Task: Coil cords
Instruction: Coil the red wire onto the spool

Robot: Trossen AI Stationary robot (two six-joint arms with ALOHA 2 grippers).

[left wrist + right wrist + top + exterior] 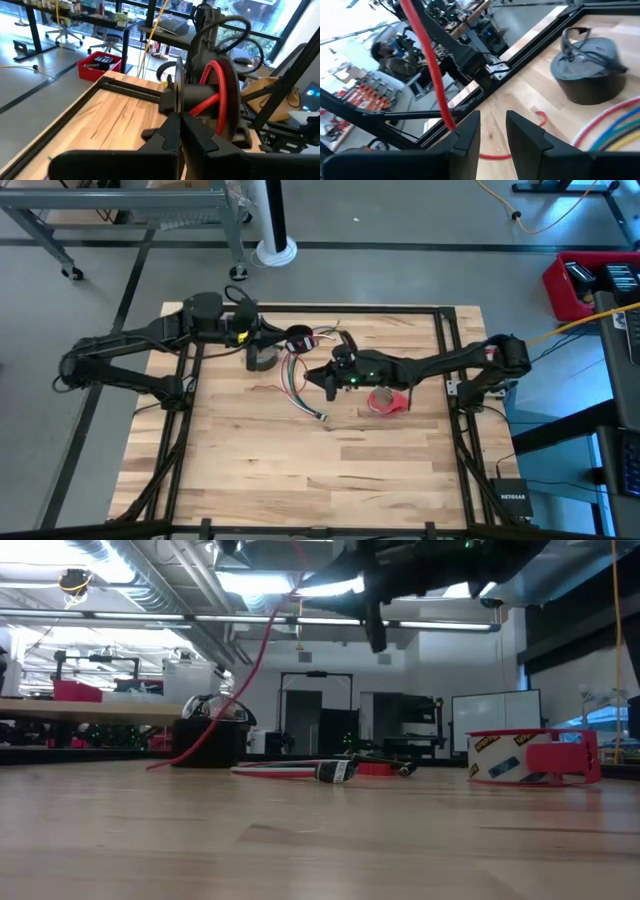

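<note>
the coiling looks barely under way. the long bundle of wires (300, 385) lies loose on the desk (300, 470) just beside the right hand (330, 380), whose fingers stand partly open with one red wire between them; a firm grip is uncertain. the left hand (262, 332) is closed, the black-and-red coil (297, 338) just ahead, the grey coil (262, 359) beside it. no containers on the desk.

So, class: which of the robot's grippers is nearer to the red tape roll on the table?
The right. The right gripper hangs beside the red tape roll, toward the table's middle. The left gripper is farther off, near the table's far edge, shut on a small black-and-red coil.
</note>
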